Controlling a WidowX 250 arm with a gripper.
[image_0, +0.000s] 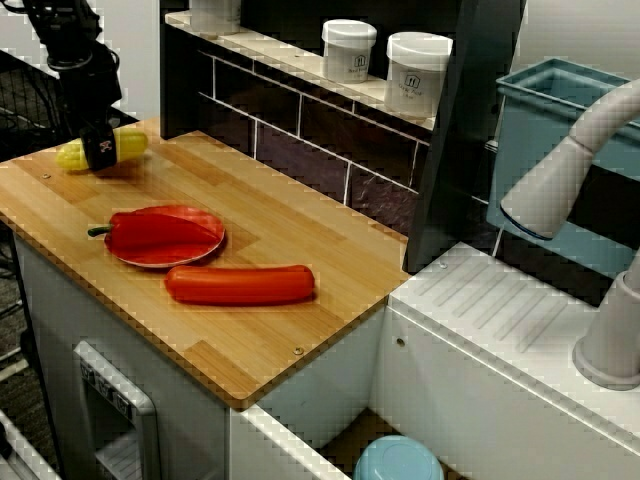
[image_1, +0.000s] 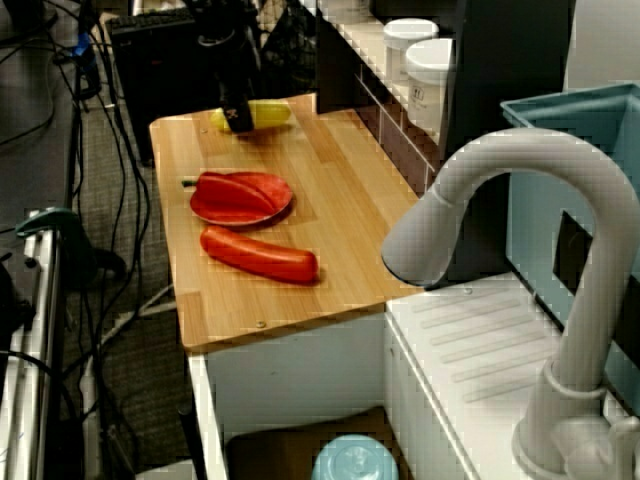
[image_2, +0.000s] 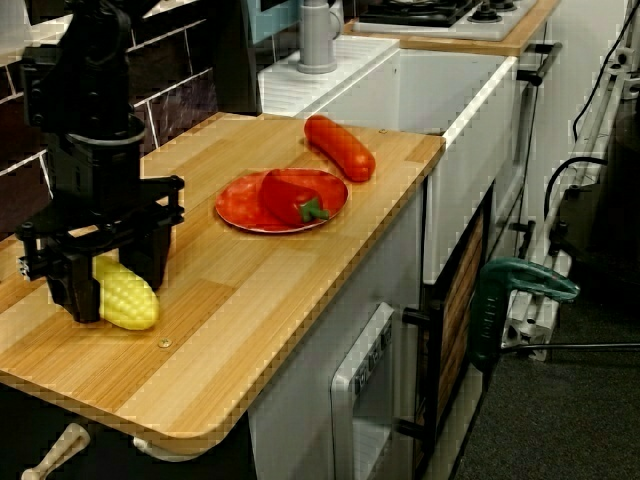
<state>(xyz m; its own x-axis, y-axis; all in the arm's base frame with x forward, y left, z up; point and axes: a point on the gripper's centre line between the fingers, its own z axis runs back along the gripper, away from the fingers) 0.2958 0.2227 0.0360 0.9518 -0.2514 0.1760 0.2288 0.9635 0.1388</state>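
- Right now, in the view from the counter's open end, your gripper (image_2: 112, 283) is down over the corn cob (image_2: 130, 300), with one finger (image_2: 75, 290) on each side of it.
- You cannot tell from any view whether the jaws are pressing on the cob or only standing around it.
- The corn cob lies flat on the wooden counter (image_0: 300, 230), near the corner farthest from the sink.
- In the view along the tiled wall, the gripper crosses the cob about at its middle, and yellow shows on both sides.
- Well apart from the cob you have a red plate (image_0: 205, 252) with a red pepper (image_0: 160, 232) lying on it.
- A red sausage (image_0: 240, 285) lies on the wood just beside the plate, towards the sink end.
- Three white jars (image_0: 349, 50) stand on the shelf above the tiles.
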